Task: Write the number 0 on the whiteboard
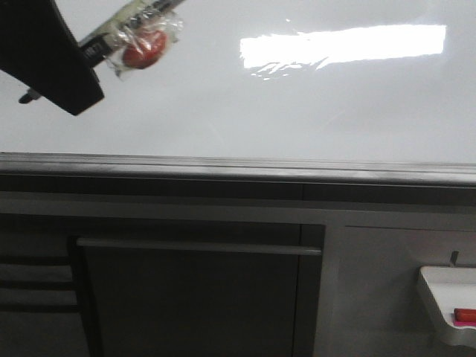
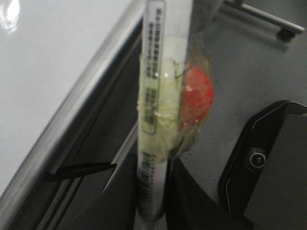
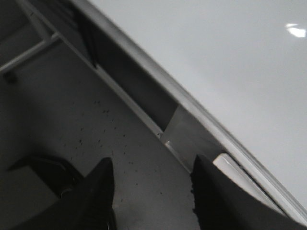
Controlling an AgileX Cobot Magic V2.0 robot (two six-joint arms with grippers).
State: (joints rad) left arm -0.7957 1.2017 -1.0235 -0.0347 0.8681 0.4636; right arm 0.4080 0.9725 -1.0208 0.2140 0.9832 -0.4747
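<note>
The whiteboard (image 1: pixel 297 104) fills the upper front view, glossy white, with a grey lower rail (image 1: pixel 238 169). No number 0 shows on it in any view. My left gripper (image 1: pixel 88 71) is at the top left in front of the board. It is shut on a white marker (image 1: pixel 123 22) that has clear tape and a red lump (image 1: pixel 145 50) wrapped round it. The left wrist view shows the marker (image 2: pixel 153 120) between the jaws (image 2: pixel 153 211), beside the board (image 2: pixel 43 62). My right gripper (image 3: pixel 151 177) is open and empty, in front of the board (image 3: pixel 216 62), and is out of the front view.
A small white tray (image 1: pixel 446 297) with a red marker (image 1: pixel 465 314) hangs at the lower right. Its edge also shows in the right wrist view (image 3: pixel 230 167). A grey cabinet with a long handle (image 1: pixel 197 247) stands under the rail. The grey floor (image 3: pixel 96 124) lies below.
</note>
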